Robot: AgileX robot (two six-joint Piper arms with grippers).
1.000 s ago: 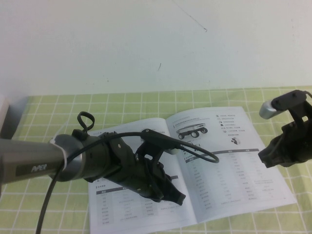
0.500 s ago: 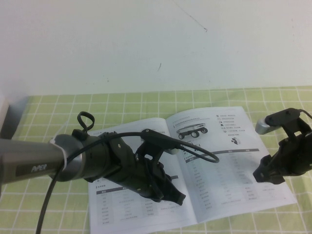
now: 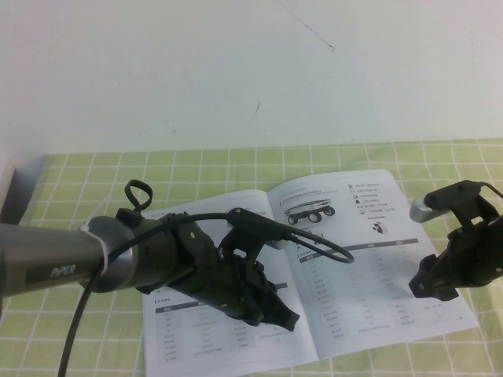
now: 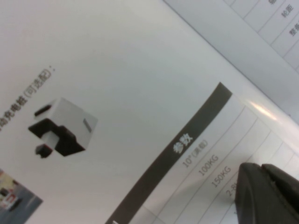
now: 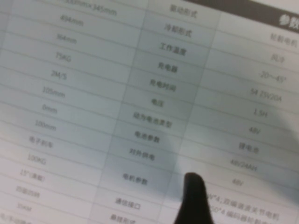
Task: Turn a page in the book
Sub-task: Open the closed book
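The book (image 3: 314, 275) lies open and flat on the green-checked cloth (image 3: 196, 169) that covers the surface, and everything else sits around it. Over the book's left half reaches the left arm (image 3: 63, 263), a grey tube ending in black housing with a looped cable. The left gripper (image 3: 287, 318) is low over the left-hand leaf, near the book's front edge; in the left wrist view its dark fingers (image 4: 268, 193) lie together with no gap, just above a grey-headed table. At the book's middle runs the spine fold. To the right of the fold lies the page (image 3: 377, 251), flat, printed with a wheeled vehicle photo at its far end and a table below. The right gripper (image 3: 432, 284) hovers over the page's right edge. Its wrist view shows only one dark fingertip (image 5: 191, 196) above the table rows, so whether its fingers are wide or narrow cannot be told.
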